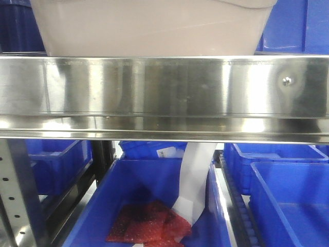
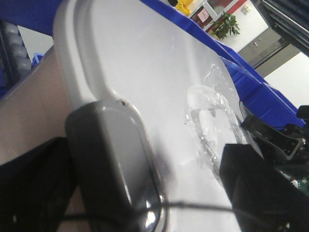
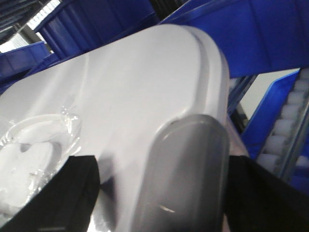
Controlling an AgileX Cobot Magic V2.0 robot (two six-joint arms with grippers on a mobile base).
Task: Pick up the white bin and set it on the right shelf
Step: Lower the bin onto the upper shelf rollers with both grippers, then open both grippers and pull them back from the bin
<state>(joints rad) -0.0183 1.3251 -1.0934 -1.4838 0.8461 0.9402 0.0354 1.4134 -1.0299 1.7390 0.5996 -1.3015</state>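
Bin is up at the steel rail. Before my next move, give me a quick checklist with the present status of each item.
1. white bin base clear of the right shelf front rail: cannot tell, the rail hides the base.
2. Bin level along the rail: ok.
3. left pincer straddling the grey handle: ok; firm contact cannot tell.
4. right pincer straddling the far-end handle: ok; contact cannot tell.
5. lid seated: ok in both wrist views.
6. Room behind the bin: cannot tell; blue crates stand behind it.
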